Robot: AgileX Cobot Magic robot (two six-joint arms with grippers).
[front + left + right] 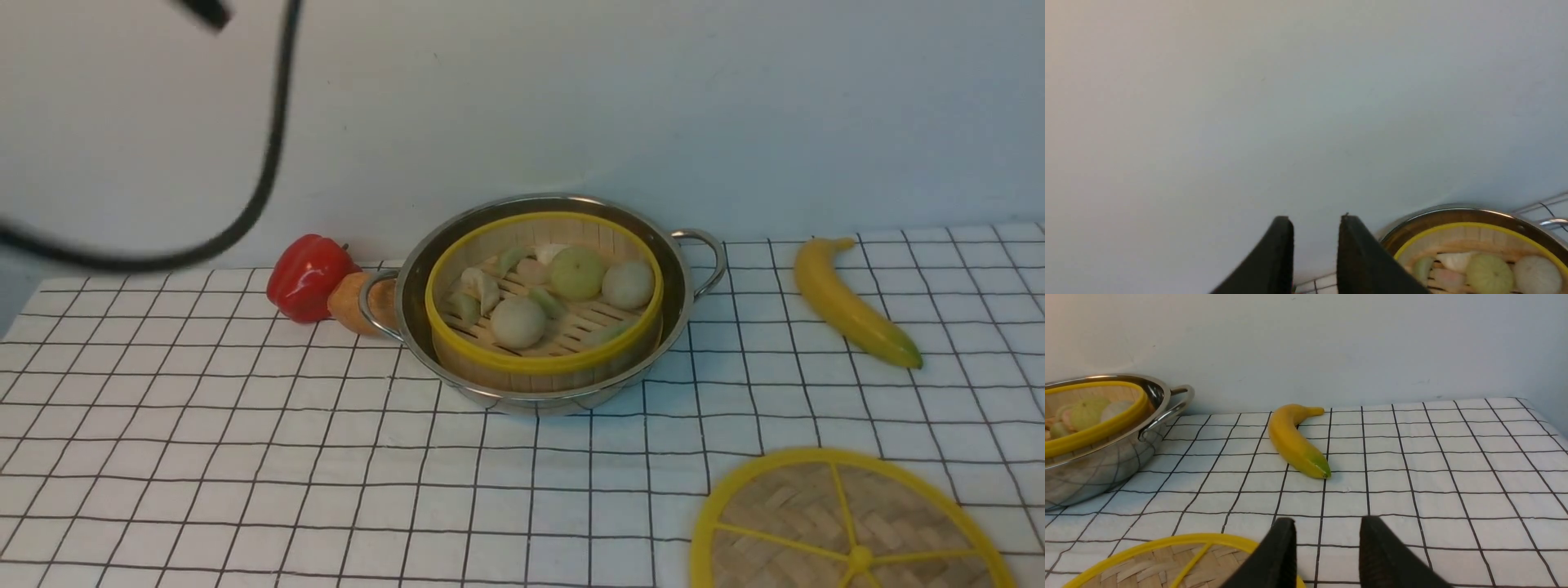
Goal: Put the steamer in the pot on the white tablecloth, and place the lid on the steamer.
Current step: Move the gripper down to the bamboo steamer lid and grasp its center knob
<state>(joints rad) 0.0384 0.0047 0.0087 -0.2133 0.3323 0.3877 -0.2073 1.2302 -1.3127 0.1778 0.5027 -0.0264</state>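
The steamer [545, 363], a bamboo basket with yellow rims holding pale green and white buns, sits inside the steel pot [678, 286] on the white tablecloth [245, 457]. The lid [784, 506], a flat woven disc with yellow spokes, lies on the cloth at the near right. My left gripper [1314, 218] hangs high, beside and above the pot [1453, 214] and steamer [1457, 237]; its fingers stand slightly apart with nothing between them. My right gripper [1327, 520] is open and empty, low over the cloth just past the lid's [1147, 563] edge.
A yellow banana [853, 306] lies right of the pot. A red pepper [306, 273] and a brownish-orange thing [355, 302] sit against the pot's left handle. A black cable [261, 180] hangs at the upper left. A plain wall stands behind the table.
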